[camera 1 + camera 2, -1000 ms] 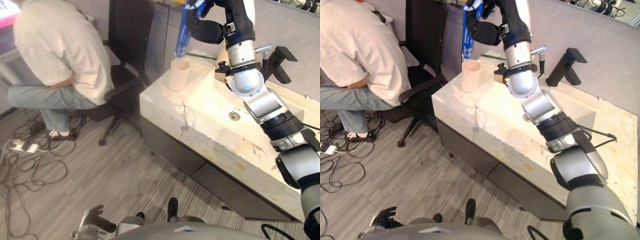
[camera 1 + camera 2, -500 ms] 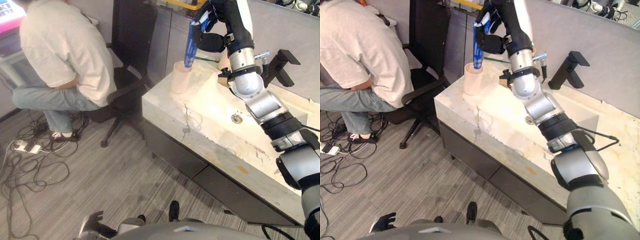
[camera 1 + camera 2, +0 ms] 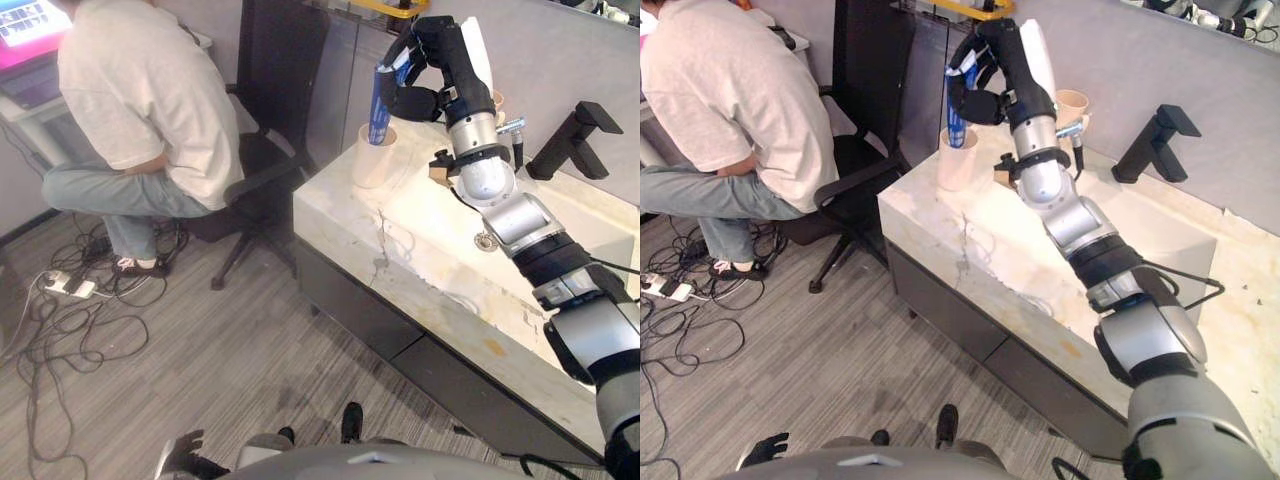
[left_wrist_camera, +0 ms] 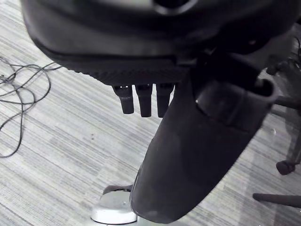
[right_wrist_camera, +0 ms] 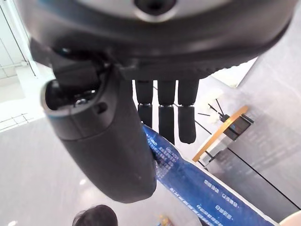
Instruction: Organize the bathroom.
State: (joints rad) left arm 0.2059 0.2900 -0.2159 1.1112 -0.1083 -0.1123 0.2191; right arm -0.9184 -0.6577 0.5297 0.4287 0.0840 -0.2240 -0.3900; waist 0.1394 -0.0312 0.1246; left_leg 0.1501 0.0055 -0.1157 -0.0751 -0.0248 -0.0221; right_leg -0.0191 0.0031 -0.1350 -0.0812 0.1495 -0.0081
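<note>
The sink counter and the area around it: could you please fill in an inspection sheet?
Surface: pale marbled counter with sink basin, black faucet.
Job's things: blue tube, lower end in the pink cup at the counter's corner.
Clutter: second cup by the wall.
Hands: right hand shut on the tube; left hand low over the floor, holding nothing.
Cables: wires and power strip on the floor.
Surroundings: seated person, black chair.

Right arm (image 3: 1080, 230): silver-grey rounded segments, joined by black ribbed collars; a blue-lit dome on one joint. Right hand (image 3: 995, 75): dark, with a white cover along the back. Left hand (image 4: 155, 99): black, textured palm edge, stubby dark fingers (image 4: 143, 100), broad smooth thumb.
</note>
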